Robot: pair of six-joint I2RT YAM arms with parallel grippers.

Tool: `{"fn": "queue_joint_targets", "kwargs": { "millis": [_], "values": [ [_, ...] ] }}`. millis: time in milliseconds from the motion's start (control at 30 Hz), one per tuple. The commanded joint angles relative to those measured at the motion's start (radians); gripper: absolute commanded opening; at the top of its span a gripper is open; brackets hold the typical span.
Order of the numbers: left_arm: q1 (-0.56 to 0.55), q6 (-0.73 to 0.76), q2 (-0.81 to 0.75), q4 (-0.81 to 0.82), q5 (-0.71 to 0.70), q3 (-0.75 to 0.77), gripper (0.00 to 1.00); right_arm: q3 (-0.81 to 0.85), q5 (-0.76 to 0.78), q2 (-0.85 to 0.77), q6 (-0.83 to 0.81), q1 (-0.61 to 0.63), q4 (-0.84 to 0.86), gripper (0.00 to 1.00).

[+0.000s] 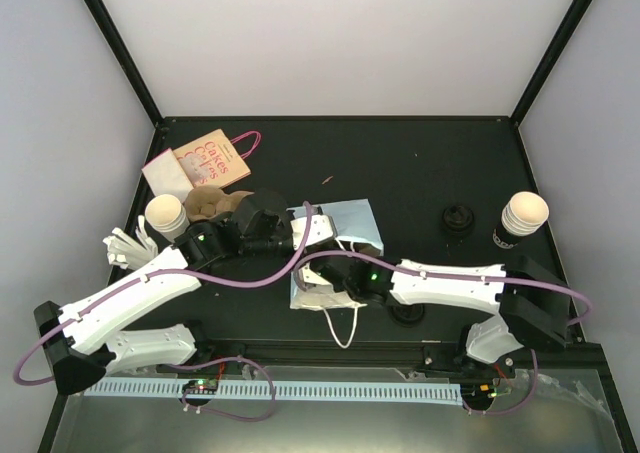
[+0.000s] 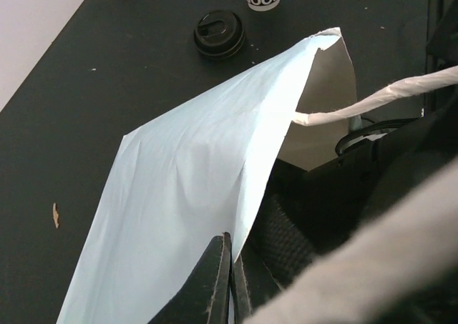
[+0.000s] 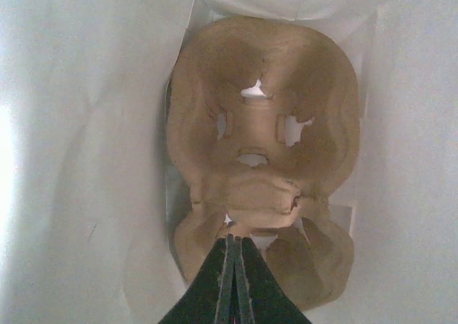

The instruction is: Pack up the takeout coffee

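Pinching the rim of the pale blue paper bag (image 2: 187,181) in closed left jaws at mid-table (image 1: 420,163), holding its mouth open, and easing the brown moulded-pulp cup carrier (image 3: 265,124), pushed down by the closed right jaws, inside, leaving the left paper coffee cup (image 1: 165,214) and right paper coffee cup (image 1: 523,213) outside.

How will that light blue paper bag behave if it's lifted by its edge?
Probably floppy: the paper bag creases and bows where the left gripper pinches its rim. Likely light, so it may sag or fold rather than hold shape. The cup carrier inside should stiffen its base.
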Motion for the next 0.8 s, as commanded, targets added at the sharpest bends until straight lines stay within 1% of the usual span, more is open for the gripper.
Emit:
{"fn": "queue_joint_targets", "kwargs": {
  "millis": [0,300,600,667,767],
  "values": [
    [-0.015,-0.012,-0.022,0.006,0.058,0.024,0.02,0.036,0.025,0.029,-0.028,-0.017,0.040,0.01],
    [-0.020,-0.007,-0.019,-0.018,0.088,0.036,0.02,0.069,0.040,0.077,-0.019,-0.077,0.020,0.01],
    [-0.023,-0.028,-0.008,-0.001,0.115,0.045,0.02,0.071,0.034,0.135,0.003,-0.083,0.055,0.01],
    [-0.023,-0.052,-0.002,0.013,0.100,0.048,0.02,0.070,0.033,0.144,-0.002,-0.083,0.060,0.01],
    [-0.023,-0.104,0.023,0.018,0.033,0.073,0.02,0.071,0.033,0.144,0.001,-0.082,0.065,0.01]
  ]
}}
